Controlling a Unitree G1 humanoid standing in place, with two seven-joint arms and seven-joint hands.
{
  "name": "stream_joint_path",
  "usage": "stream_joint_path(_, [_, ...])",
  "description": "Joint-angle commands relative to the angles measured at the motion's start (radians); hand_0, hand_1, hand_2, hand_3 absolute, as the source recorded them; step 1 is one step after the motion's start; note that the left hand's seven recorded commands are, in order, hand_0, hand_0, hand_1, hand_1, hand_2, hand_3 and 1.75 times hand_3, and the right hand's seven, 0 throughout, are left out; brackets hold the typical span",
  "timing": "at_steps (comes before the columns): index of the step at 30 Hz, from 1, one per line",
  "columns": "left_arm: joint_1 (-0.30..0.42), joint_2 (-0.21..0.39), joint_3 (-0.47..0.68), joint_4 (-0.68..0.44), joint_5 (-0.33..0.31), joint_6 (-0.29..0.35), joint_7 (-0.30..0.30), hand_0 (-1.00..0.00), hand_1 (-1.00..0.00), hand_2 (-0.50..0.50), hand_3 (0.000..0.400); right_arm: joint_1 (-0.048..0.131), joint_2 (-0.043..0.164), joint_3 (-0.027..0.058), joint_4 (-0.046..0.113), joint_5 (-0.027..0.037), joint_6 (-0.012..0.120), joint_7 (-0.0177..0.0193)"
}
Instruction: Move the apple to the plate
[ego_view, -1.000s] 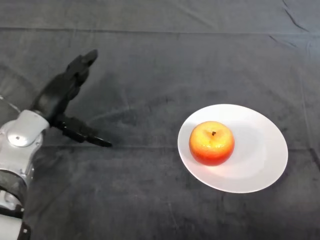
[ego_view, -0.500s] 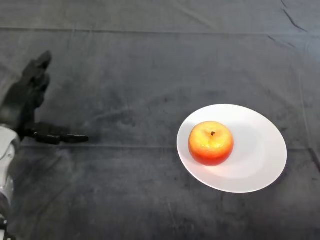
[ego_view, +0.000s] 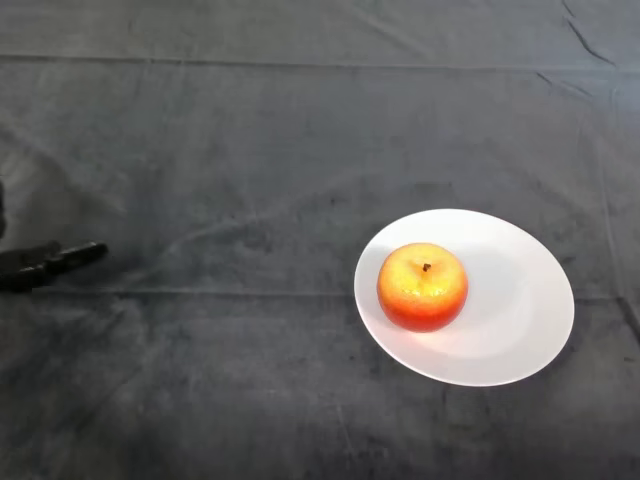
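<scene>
A red and yellow apple (ego_view: 422, 286) sits upright, stem up, on a white round plate (ego_view: 520, 300) at the right of the table. My left hand (ego_view: 48, 260) is far from it at the left edge of the head view. Only a straight black thumb and a sliver of the hand show there, low over the dark cloth. The hand is open and holds nothing. The rest of the hand and the arm are outside the view.
A dark grey cloth (ego_view: 250, 150) with soft creases covers the whole table. A fold line runs across the far side near the top of the view.
My left hand has drawn back to the left, from the middle left of the table to the view's edge. The arm has left the view. The apple and plate have not moved.
</scene>
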Motion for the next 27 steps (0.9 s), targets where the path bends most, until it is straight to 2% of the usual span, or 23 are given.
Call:
stream_joint_path(1, [0.034, 0.072, 0.032, 0.037, -0.030, 0.019, 0.002, 0.00, 0.00, 0.00, 0.000, 0.001, -0.010, -0.0119, -0.003, -0.0014, -0.003, -0.0037])
stream_joint_path(7, [0.034, 0.087, 0.120, 0.040, -0.103, 0.070, 0.002, 0.00, 0.00, 0.00, 0.000, 0.001, -0.010, -0.0119, -0.003, -0.0013, -0.003, -0.0037])
stream_joint_path(14, [0.045, 0.132, 0.212, 0.037, -0.173, 0.116, -0.005, 0.00, 0.00, 0.00, 0.000, 0.001, -0.011, -0.0121, -0.003, -0.0012, -0.003, -0.0035])
stream_joint_path(20, [0.062, 0.166, 0.281, 0.034, -0.220, 0.134, -0.002, 0.00, 0.00, 0.00, 0.000, 0.001, -0.011, -0.0122, -0.002, -0.0011, -0.003, -0.0032])
stream_joint_path(27, [0.074, 0.178, 0.336, 0.032, -0.252, 0.140, 0.019, 0.00, 0.00, 0.00, 0.000, 0.001, -0.011, -0.0124, -0.001, -0.0010, -0.003, -0.0028])
